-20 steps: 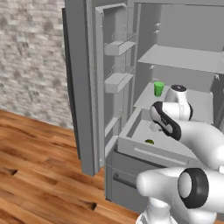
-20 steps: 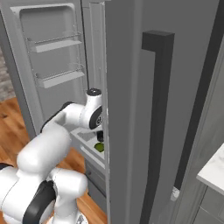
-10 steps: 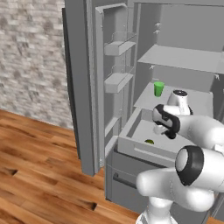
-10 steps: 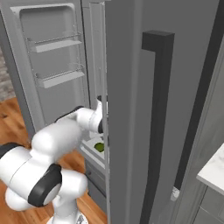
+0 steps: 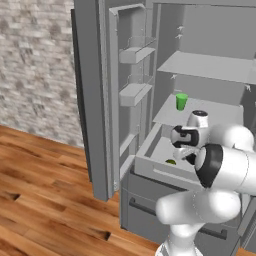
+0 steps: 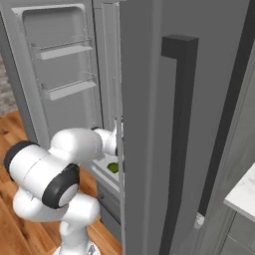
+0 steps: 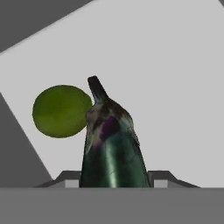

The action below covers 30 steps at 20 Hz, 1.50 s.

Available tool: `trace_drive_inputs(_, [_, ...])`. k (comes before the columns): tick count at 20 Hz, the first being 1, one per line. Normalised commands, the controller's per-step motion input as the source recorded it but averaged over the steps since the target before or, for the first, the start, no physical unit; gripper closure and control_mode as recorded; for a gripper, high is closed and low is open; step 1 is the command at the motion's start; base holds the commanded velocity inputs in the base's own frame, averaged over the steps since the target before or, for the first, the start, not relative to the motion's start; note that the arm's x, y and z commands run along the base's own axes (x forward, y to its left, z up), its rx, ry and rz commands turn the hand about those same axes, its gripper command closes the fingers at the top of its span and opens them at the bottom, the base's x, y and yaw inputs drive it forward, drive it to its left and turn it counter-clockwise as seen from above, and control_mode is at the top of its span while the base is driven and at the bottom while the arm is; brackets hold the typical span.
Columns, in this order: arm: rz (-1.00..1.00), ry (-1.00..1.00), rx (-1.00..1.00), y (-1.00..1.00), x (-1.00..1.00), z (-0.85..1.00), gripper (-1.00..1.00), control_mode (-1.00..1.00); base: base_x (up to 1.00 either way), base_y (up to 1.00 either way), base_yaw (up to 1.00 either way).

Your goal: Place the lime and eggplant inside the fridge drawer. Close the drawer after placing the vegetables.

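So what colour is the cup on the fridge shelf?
The cup is bright green, shown best in the left base view.

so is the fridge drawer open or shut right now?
Open. The fridge drawer is pulled out, the lime lying inside; the gripper holds the eggplant above it.

The arm [image 5: 220,165] is built of glossy white, rounded shells — fat, capsule-like links that bulge at each joint. Between the shells sit dark, near-black bands: a wide black ring wraps the big elbow joint in the left base view, and the right base view shows a matching ring on the large white link. The wrist section is slimmer, with a small grey-topped cap and a black collar. The gripper [image 5: 186,146] is a dark block with pale patches — its fingers are small and dark. No cables or screws can be made out on the smooth rendered surfaces.
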Motion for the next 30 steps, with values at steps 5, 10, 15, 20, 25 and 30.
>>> trace_drive_inputs(5, [0.01,0.06,0.0,-0.14,0.17,-0.31,1.0,-1.0,0.0,0.0,0.0])
trace_drive_inputs(10, [0.02,0.09,0.0,-0.11,0.13,-0.29,1.0,-1.0,0.0,0.0,0.0])
trace_drive_inputs(15, [0.04,0.07,0.0,-0.07,0.03,-0.35,1.0,-1.0,0.0,0.0,0.0])
trace_drive_inputs(20, [0.06,0.06,0.0,0.0,0.0,-0.44,1.0,-1.0,0.0,0.0,0.0])
trace_drive_inputs(25, [0.05,0.05,0.01,0.0,-0.04,-0.36,-1.0,-1.0,0.0,0.0,0.0])
trace_drive_inputs(30, [0.04,-0.01,0.0,0.0,-0.05,-0.04,-1.0,-1.0,0.0,0.0,0.0])
